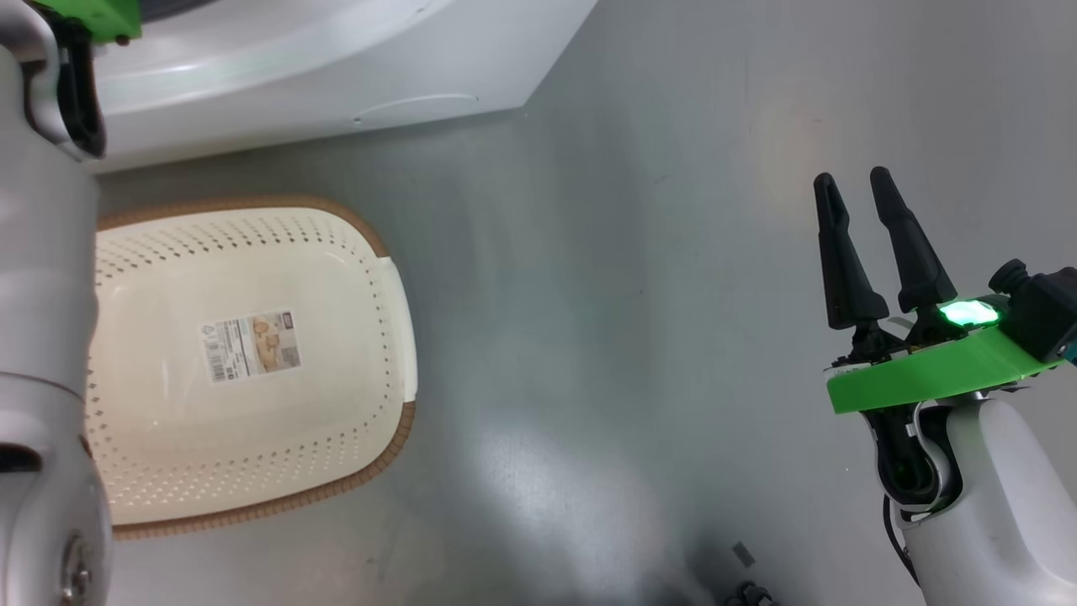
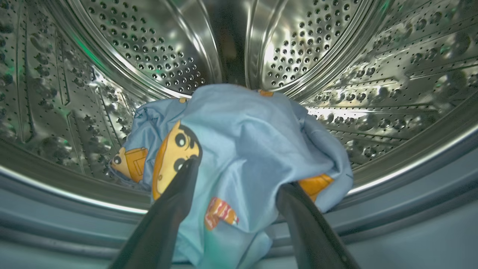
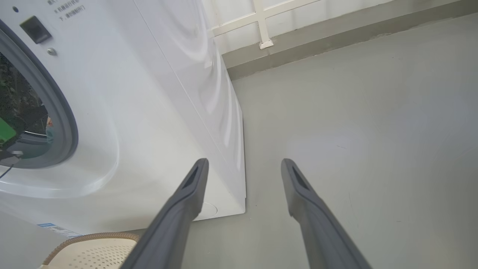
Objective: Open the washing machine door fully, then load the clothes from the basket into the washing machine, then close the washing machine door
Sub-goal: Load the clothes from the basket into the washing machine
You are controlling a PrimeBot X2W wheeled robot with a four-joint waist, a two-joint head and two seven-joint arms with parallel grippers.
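Light-blue clothes (image 2: 242, 142) with orange cartoon figures lie heaped at the front lip of the washing machine's steel drum (image 2: 149, 45). My left gripper (image 2: 239, 173) reaches into the drum mouth, its fingers spread wide on either side of the cloth, open. The cream basket (image 1: 252, 244) sits on the floor below the white washing machine (image 1: 294, 67), with nothing in it but the label sticker (image 1: 250, 345) on its bottom. My right gripper (image 1: 854, 178) hovers open over bare floor, far right of the basket. The washing machine door is out of view.
My left forearm (image 1: 42, 295) covers the basket's left side. In the right wrist view the machine's white front (image 3: 149, 112) and grey gasket (image 3: 63, 112) stand left of my right gripper (image 3: 242, 160), with the basket rim (image 3: 93, 236) below and grey floor (image 3: 373, 130) running to a wall.
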